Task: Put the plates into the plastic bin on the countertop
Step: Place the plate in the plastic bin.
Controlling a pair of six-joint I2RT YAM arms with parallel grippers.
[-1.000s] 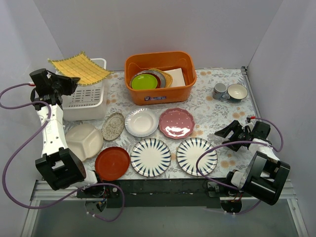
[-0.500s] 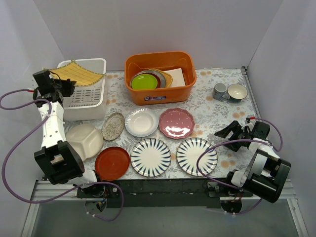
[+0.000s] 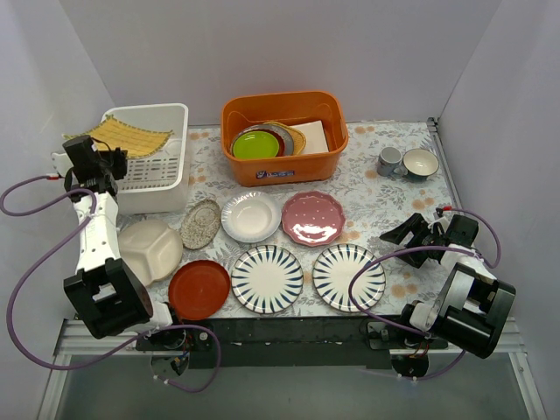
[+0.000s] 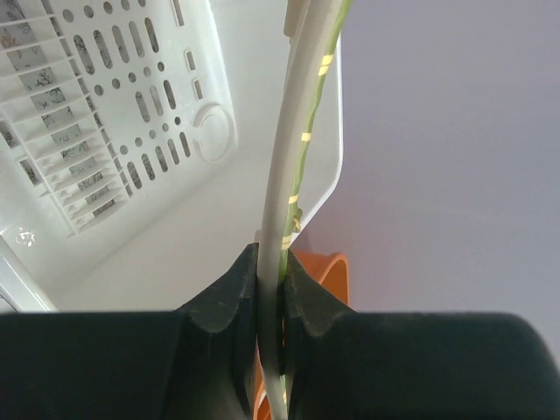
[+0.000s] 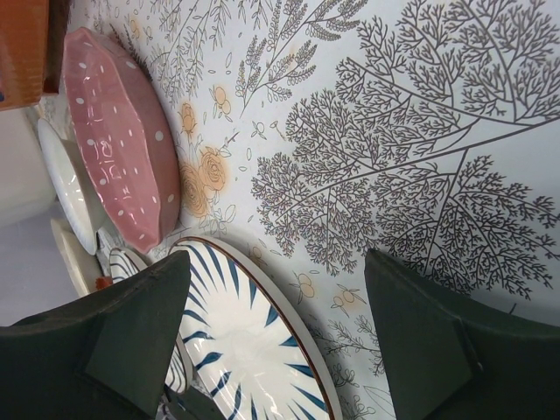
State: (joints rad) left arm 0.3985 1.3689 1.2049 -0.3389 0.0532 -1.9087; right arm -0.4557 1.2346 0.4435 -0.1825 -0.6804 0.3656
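Note:
Seven plates lie on the countertop [image 3: 376,188]: two blue-striped [image 3: 267,278] [image 3: 348,276], pink scalloped [image 3: 312,218], plain white [image 3: 251,216], red-orange [image 3: 199,289], speckled oval [image 3: 200,223], cream divided [image 3: 149,249]. The white plastic bin [image 3: 162,179] stands at the back left. My left gripper [image 3: 107,156] is at the bin's left rim, shut on the edge of a yellow square plate held over the bin. The left wrist view shows the plate [image 4: 293,175] edge-on between the jaws [image 4: 269,280]. My right gripper [image 3: 404,234] is open and empty, right of the striped plate [image 5: 254,341].
An orange tub [image 3: 284,166] at the back centre holds a lime-green plate [image 3: 255,144] and other dishes. Two cups [image 3: 407,163] stand at the back right. A perforated white rack [image 4: 79,131] lines the bin's inside. White walls close the left, back and right sides.
My left gripper has moved down and toward me with the yellow plate, which is still held over the bin, now lower. The right arm has not moved.

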